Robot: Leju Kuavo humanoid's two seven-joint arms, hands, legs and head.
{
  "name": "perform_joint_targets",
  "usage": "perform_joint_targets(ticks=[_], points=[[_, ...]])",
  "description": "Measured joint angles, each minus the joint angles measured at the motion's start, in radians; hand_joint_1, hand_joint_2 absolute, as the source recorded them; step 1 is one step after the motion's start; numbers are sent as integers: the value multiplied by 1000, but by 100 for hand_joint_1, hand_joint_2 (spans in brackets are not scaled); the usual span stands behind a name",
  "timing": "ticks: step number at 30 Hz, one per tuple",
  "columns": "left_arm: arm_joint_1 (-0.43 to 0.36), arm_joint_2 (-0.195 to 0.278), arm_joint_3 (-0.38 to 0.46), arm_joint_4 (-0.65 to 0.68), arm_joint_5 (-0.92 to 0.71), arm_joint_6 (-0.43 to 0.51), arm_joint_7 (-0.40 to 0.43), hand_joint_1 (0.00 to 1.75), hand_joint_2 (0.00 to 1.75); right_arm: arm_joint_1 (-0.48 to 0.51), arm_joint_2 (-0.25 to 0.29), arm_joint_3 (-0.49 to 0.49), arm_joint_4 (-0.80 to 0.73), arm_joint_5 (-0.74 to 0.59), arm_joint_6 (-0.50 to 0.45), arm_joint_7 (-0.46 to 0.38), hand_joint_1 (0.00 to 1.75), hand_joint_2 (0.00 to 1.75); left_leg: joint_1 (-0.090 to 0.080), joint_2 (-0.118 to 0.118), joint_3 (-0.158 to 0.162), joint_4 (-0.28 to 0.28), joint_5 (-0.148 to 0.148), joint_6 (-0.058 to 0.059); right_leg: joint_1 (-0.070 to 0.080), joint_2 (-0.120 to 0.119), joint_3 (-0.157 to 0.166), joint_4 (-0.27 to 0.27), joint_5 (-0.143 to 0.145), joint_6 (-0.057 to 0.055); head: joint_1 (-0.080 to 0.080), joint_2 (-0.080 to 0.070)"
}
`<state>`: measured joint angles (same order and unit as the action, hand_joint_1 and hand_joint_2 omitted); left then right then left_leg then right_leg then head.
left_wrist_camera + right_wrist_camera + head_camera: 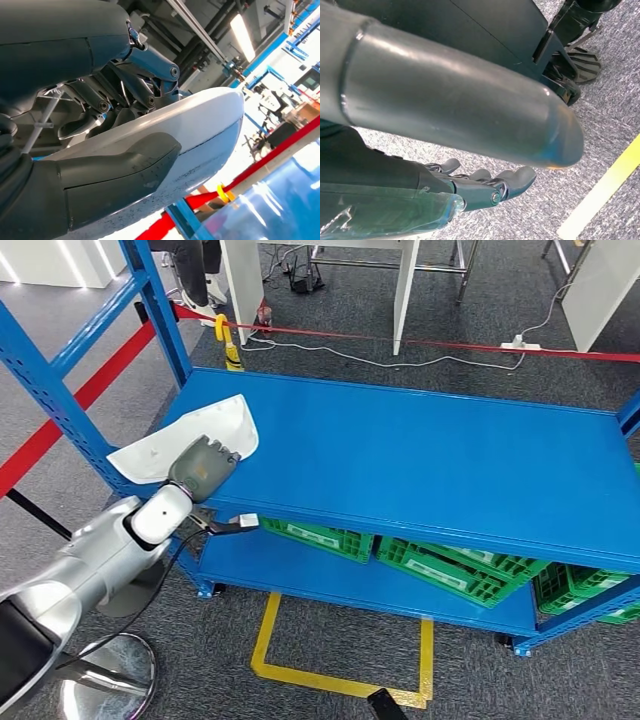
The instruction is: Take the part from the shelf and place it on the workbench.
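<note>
The part [162, 445] is a white curved shell held up above the left end of the blue shelf's top board [423, 455], with one end overhanging the edge. My left hand [202, 468] grips its near side. In the left wrist view the thick thumb [124, 170] presses one face of the part [203, 125] and the darker fingers [147, 95] bear on the other face. My right hand [486, 185] hangs beside my body over the grey carpet, its fingers loosely stretched with nothing in them.
Green crates [445, 570] lie tilted on the lower shelf board. A blue upright [162, 310] rises just behind the part. Red barrier tape [453, 345] runs behind the shelf. A yellow floor outline [340, 675] and a round metal base [113, 670] lie in front.
</note>
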<state>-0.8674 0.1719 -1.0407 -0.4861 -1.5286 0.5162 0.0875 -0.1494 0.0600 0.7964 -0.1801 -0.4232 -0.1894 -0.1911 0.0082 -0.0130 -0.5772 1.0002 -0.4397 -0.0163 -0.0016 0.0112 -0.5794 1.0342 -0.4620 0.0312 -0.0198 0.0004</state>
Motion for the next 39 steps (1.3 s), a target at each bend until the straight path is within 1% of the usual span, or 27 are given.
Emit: perform_joint_targets(ticks=[13, 30, 31, 32, 33, 34, 35, 36, 37, 39], points=[[0, 22, -21, -35, 0, 39, 25, 175, 175, 0, 4, -5, 0, 13, -2, 0, 0, 0, 0, 0, 0, 0, 0, 0, 0, 0, 0, 0, 0, 0, 0, 0], [9, 27, -24, -58, 0, 39, 27, 175, 175, 0, 8, -5, 0, 15, -1, 0, 0, 0, 0, 0, 0, 0, 0, 0, 0, 0, 0, 0, 0, 0, 0, 0], [9, 27, -25, -58, 0, 39, 27, 175, 175, 0, 8, -5, 0, 15, -1, 0, 0, 0, -1, 0, -1, 1, -1, 1, -2, 0, 0, -2, 1, 1, 0, 0], [9, 27, -25, -59, 0, 39, 27, 175, 175, 0, 8, -5, 0, 15, 0, 0, 0, 0, -2, 0, -1, 2, 0, 5, -4, 0, 1, -5, 4, 4, 0, 0], [9, 28, -25, -59, 0, 39, 27, 175, 175, 0, 10, -6, 0, 15, 0, 0, 0, 0, -3, 0, -1, 1, 3, 11, -6, 1, 2, -10, 8, 9, -1, 0], [9, 28, -25, -62, 0, 39, 27, 175, 175, 0, 11, -6, 0, 15, 0, 0, 0, 0, -1, 0, 3, -11, 11, 19, -7, 2, 3, -16, 11, 14, -1, 0], [8, 27, -25, -65, 0, 39, 27, 175, 175, -1, 12, -6, -1, 16, 0, 0, 0, 0, 1, 2, 9, -27, 22, 25, -5, 2, 0, -16, 9, 18, 0, 0], [7, 25, -25, -70, 0, 39, 27, 175, 175, -2, 12, -6, -1, 17, 0, 0, 0, 0, 5, 4, 14, -43, 32, 30, -3, 2, -11, -1, -5, 21, 1, 0], [5, 24, -25, -74, 0, 38, 26, 175, 175, -2, 13, -6, -2, 19, 0, 0, 0, 0, 10, 7, 18, -57, 39, 31, -3, 1, -29, 36, -29, 24, 4, 0], [5, 21, -27, -78, 0, 37, 26, 175, 175, -1, 13, -6, -3, 22, 0, 1, 0, 0, 12, 10, 18, -62, 43, 31, -9, -1, -84, 157, -86, 32, 6, 0]])
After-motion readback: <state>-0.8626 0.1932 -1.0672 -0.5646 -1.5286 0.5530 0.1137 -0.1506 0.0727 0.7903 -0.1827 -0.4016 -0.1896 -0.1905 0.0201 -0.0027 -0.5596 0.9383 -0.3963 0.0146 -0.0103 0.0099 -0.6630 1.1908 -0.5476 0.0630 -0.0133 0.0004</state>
